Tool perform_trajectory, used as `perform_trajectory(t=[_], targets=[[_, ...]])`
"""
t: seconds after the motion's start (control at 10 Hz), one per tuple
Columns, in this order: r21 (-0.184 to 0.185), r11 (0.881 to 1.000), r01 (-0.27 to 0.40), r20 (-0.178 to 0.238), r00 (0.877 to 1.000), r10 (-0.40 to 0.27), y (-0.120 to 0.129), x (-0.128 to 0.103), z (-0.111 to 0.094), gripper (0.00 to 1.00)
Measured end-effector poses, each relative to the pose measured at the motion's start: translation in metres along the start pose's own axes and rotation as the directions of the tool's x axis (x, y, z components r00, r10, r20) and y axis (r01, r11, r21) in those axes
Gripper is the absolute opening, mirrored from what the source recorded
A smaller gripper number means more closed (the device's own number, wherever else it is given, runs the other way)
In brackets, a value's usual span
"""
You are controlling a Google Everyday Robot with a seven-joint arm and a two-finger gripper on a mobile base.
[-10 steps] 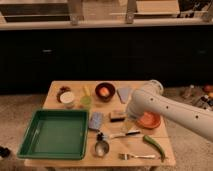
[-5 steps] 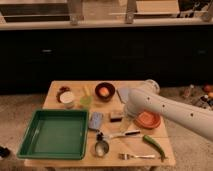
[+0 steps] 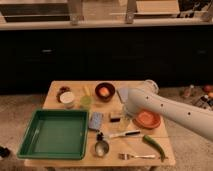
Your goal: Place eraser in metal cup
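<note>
The eraser (image 3: 116,118) is lying mid-table, just right of the blue sponge (image 3: 96,120), with its pale top showing over a dark base. The gripper (image 3: 125,120) is hanging just beside it on the right, under the white arm (image 3: 165,107) reaching in from the right edge. Whether it is spread or pinching anything cannot be told, nor whether it is touching the eraser. The metal cup (image 3: 102,148) is standing near the table's (image 3: 55,89) front edge, just below the black-and-white utensil (image 3: 120,134). The arm is hiding part of the orange dish (image 3: 149,120).
</note>
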Motion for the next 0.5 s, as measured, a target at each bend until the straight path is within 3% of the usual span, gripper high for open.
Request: perform_trajectory(t=[0.2, 0.5], targets=[[0.021, 0.995, 0.094, 0.029, 0.995, -0.095, -0.006, -0.006, -0.001, 0.8], [0.034, 0.974, 0.222, 0.068, 0.972, -0.224, -0.017, -0.014, 0.004, 0.8]])
